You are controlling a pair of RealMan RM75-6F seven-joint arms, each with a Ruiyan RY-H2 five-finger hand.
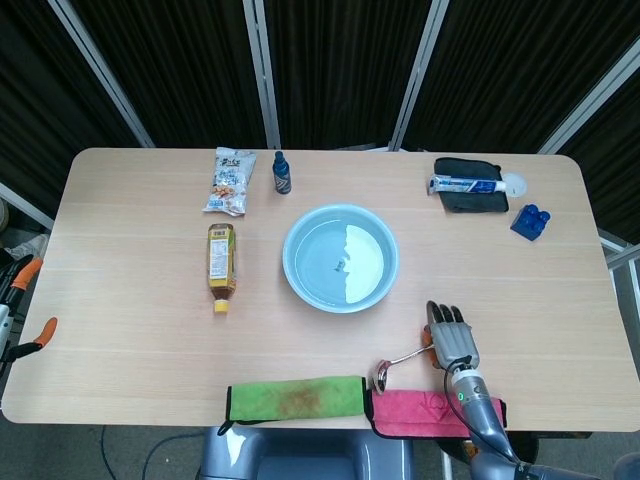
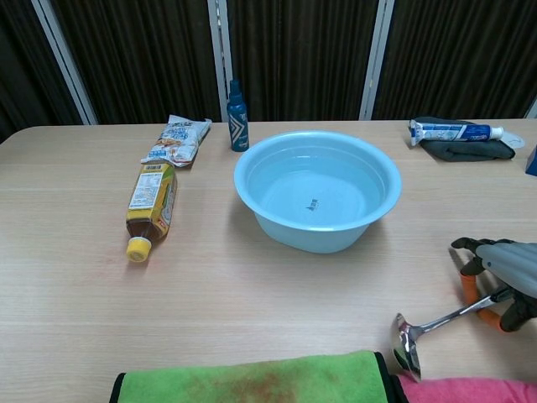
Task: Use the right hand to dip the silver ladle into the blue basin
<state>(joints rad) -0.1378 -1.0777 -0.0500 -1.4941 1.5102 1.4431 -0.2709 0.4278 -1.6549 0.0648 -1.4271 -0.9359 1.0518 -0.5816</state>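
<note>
The silver ladle (image 1: 400, 360) lies at an angle near the table's front edge, its bowl (image 2: 407, 344) turned on edge beside the pink cloth (image 1: 420, 412). My right hand (image 1: 452, 345) covers its handle end, and in the chest view the fingers (image 2: 503, 273) curl around that handle. The blue basin (image 1: 292, 255) holds water at the table's middle, up and to the left of the hand; its rim (image 2: 252, 164) stands well clear of the ladle. My left hand is at the left edge of the head view.
A green cloth (image 1: 295, 397) lies at the front edge beside the pink one. A tea bottle (image 1: 221, 262), a snack bag (image 1: 229, 182) and a small blue bottle (image 1: 282, 173) sit left of the basin. Toothpaste on a dark pouch (image 1: 467, 188) and a blue block (image 1: 530, 220) are far right.
</note>
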